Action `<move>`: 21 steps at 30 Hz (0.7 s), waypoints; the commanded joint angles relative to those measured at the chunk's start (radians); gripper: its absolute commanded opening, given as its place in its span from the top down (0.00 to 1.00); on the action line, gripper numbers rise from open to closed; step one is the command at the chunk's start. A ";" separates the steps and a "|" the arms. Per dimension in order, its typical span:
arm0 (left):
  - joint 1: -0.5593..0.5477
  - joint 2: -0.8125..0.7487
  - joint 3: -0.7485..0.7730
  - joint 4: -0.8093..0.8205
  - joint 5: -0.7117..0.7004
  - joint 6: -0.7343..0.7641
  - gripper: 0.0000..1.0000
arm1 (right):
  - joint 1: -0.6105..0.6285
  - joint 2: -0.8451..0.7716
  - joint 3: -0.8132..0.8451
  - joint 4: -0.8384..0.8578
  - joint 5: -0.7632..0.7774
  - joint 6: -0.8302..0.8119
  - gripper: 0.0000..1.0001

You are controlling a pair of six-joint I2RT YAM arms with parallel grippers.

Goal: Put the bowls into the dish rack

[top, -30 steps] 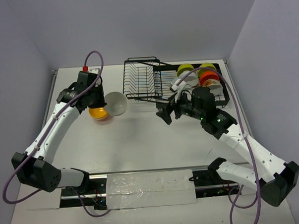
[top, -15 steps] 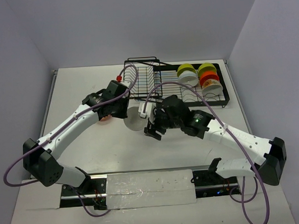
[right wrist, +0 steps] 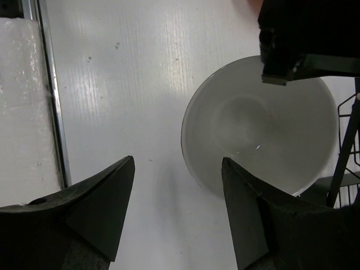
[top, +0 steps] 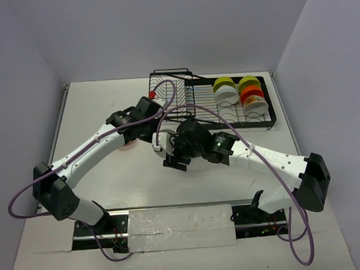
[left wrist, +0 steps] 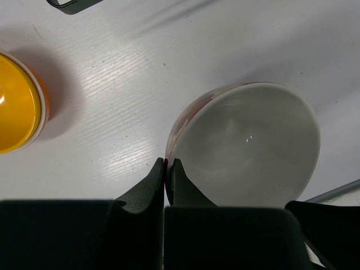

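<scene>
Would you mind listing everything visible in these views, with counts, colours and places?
black wire dish rack: one, black, far side of the table, centre to right.
racked glossy bowls: several, lime-green, orange-red and white, standing on edge in the rack's right half; exact count unclear.
white-inside bowl with a reddish outside: one, just on the near side of the rack.
yellow-inside bowl: one, on the table beside that bowl, apart from it.
table: one, white.
purple cables: two, one along each arm.
left gripper: black, shut on the white-inside bowl's rim.
right gripper: black, open, over that bowl's edge.
</scene>
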 commanded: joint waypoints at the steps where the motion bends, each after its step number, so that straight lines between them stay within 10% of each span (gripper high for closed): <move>1: -0.007 -0.025 0.065 0.039 -0.004 0.017 1.00 | 0.021 0.019 0.049 -0.007 0.018 -0.032 0.30; 21: -0.009 -0.059 0.059 0.012 0.011 0.048 1.00 | 0.058 0.143 0.087 0.010 0.084 -0.051 0.56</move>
